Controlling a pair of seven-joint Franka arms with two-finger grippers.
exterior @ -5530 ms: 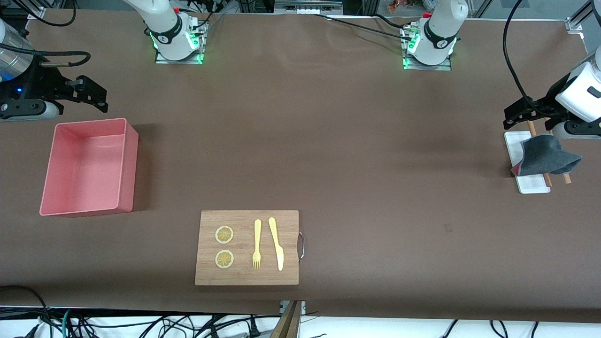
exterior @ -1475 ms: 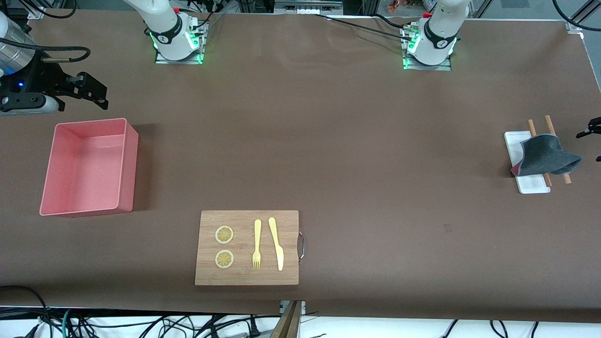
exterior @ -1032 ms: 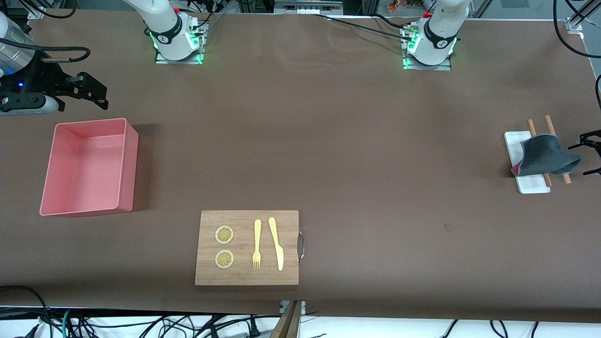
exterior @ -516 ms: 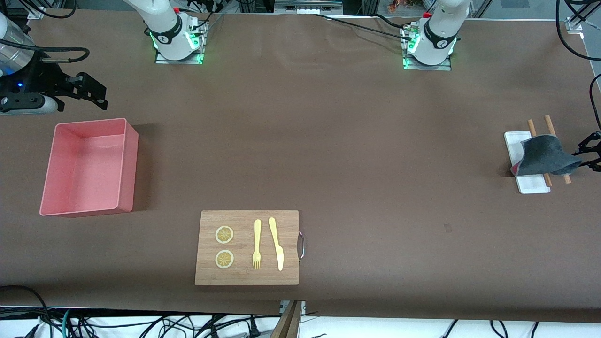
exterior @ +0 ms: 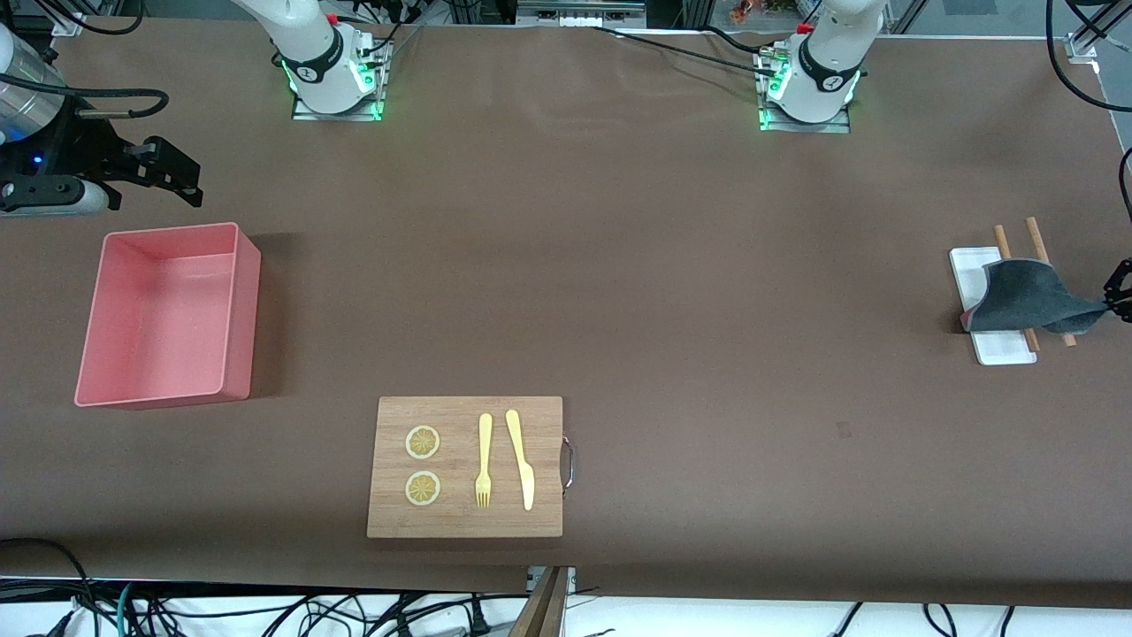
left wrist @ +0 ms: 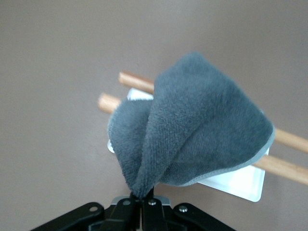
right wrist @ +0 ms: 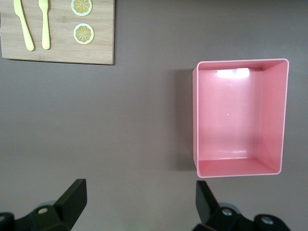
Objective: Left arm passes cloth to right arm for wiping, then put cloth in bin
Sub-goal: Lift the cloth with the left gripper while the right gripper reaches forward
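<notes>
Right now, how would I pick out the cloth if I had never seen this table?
Go to the left arm's end of the table, where a small white tray lies under two wooden sticks. The cloth is draped over them, one corner pinched by the left gripper. It is the only soft, dark grey thing.

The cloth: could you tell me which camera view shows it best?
The left wrist view: the cloth fills it, one corner pinched in the left gripper. The front view shows it small at the frame edge; the right wrist view shows none of it.
</notes>
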